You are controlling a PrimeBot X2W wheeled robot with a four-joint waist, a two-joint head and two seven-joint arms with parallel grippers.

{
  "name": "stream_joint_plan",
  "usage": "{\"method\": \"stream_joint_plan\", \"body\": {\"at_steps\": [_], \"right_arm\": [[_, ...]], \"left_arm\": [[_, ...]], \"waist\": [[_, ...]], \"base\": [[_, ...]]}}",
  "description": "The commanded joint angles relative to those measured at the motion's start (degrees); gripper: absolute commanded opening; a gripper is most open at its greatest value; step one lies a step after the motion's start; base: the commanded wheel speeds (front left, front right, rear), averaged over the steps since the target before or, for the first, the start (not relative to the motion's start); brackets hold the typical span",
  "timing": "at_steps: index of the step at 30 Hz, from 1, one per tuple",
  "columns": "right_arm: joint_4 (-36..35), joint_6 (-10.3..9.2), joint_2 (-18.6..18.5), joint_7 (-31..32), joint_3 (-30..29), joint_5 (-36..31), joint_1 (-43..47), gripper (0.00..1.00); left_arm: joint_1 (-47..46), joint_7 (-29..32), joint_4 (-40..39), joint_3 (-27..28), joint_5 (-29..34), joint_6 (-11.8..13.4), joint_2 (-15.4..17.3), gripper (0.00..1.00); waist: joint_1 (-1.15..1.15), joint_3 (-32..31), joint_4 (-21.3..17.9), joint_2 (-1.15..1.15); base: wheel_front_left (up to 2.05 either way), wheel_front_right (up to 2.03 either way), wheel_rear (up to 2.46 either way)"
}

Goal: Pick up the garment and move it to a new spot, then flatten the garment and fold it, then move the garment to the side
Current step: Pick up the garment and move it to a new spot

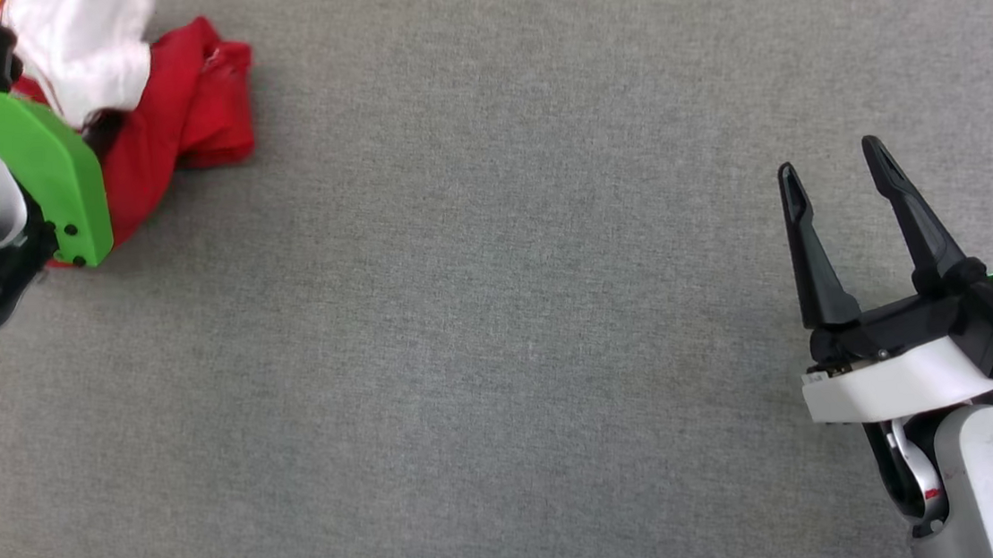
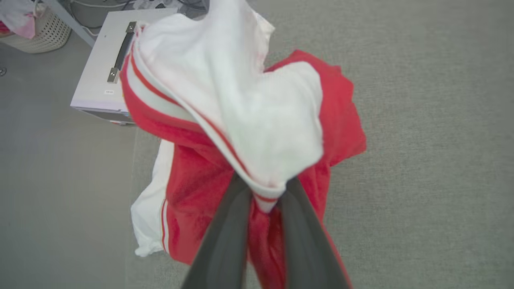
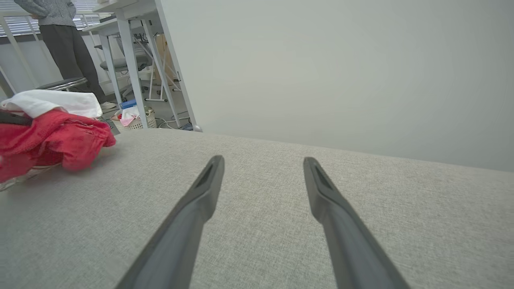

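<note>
**Left claw grasping the bunched garment at the corner of the surface.** The garment (image 2: 225, 120) is shown crumpled at the far left of the grey fabric-covered surface (image 1: 501, 332), close to its left edge. In the left wrist view one white sleeve is seen lying right at that edge. The left claw (image 2: 267, 188) is clenched on a gathered fold of white sleeve cloth with red striped trim, and the red body is draped below and around the fingers. The right claw (image 1: 828, 162) is held released, its jaws spread wide and nothing between them, low over bare surface well apart from the garment.

The first step, the lift and move to a new spot, is judged to be in hand. Only a narrow pinch of sleeve is held, so the cloth could be pulled out of the grip by the weight of the hanging body. Since the bundle is twisted, it may be set down knotted, and flattening would then be hindered. A drift to the left could let the loose sleeve be dragged over the edge towards the white case (image 2: 106, 68) beside it.
</note>
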Motion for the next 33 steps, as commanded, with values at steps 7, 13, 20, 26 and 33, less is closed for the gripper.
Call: {"method": "stream_joint_plan", "body": {"at_steps": [7, 13, 20, 26, 33], "right_arm": [[0.4, -0.04, 0.7, -0.5, -0.3, 1.3, 1.9, 1.00], [0.4, -0.04, 0.8, -0.5, -0.9, 3.4, 2.5, 1.00], [0.3, -0.04, 0.8, -0.5, -1.0, 5.8, 2.4, 1.00], [0.1, -0.04, 0.8, -0.5, -0.9, 7.9, 2.0, 1.00], [0.1, -0.04, 0.8, -0.5, -1.2, 10.1, 2.0, 1.00]], "left_arm": [[-4.4, -3.1, -9.1, -3.7, 3.0, -0.1, 0.7, 0.00], [-6.8, -3.7, -15.0, -6.7, 5.6, -0.1, -2.0, 0.00], [-9.3, -3.7, -18.3, -12.3, 6.9, -0.1, -8.6, 0.00], [-11.2, -3.9, -18.2, -19.7, 6.4, -0.1, -13.6, 0.00], [-11.2, -6.0, -12.5, -30.3, 4.3, -0.1, -20.0, 0.00]], "waist": [[0.00, -5.2, -2.8, 0.00], [0.00, -6.3, -7.2, 0.00], [0.00, -6.4, -13.6, 0.00], [0.00, -5.1, -19.4, 0.00], [0.00, -2.7, -24.2, 0.00]], "base": [[0.00, 0.00, 0.00], [0.00, 0.00, 0.00], [0.00, 0.00, 0.00], [0.00, 0.00, 0.00], [0.00, 0.00, 0.00]]}}
